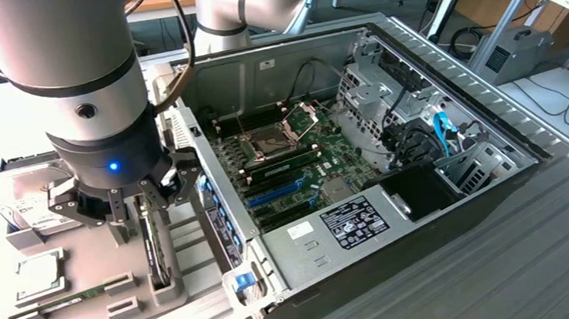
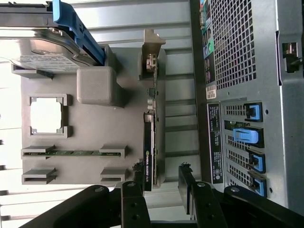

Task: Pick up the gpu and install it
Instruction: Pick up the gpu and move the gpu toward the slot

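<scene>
The gpu stands on its long edge in a slot of the grey holder, its silver bracket at the far end. In the exterior view the gpu shows as a thin dark strip below my gripper. My gripper is open and hangs just above the card's near end. One black finger is close beside the card, the other finger stands well off it. I see no contact with the card.
On the holder lie a silver hard drive, a processor and a green memory stick. The open PC case lies at the exterior view's right, motherboard with blue slots exposed. Its perforated rear panel runs alongside the holder.
</scene>
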Motion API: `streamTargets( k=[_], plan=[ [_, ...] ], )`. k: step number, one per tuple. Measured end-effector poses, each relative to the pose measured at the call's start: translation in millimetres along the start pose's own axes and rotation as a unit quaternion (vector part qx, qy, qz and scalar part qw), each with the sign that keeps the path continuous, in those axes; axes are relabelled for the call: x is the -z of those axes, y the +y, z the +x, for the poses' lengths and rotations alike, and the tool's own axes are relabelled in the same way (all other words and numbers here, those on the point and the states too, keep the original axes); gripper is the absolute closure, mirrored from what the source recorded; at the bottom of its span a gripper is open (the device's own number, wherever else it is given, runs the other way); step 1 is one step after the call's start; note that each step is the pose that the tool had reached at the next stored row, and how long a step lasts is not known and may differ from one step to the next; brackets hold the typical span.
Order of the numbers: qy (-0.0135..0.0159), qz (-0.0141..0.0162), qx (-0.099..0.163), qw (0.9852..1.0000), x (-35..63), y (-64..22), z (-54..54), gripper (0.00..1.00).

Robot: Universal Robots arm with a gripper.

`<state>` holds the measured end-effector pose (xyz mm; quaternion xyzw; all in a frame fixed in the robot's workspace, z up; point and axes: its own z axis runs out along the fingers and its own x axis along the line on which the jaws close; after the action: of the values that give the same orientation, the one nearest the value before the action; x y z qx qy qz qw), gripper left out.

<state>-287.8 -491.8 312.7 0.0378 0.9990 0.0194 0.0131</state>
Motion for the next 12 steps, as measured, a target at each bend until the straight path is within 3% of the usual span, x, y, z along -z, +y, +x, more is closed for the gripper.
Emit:
streamTargets(
  k=[12],
  plan=[
    [0.0000, 0.0000, 0.000, 1.0000, -2.8, -0.1, 0.1, 0.58]
  ],
)
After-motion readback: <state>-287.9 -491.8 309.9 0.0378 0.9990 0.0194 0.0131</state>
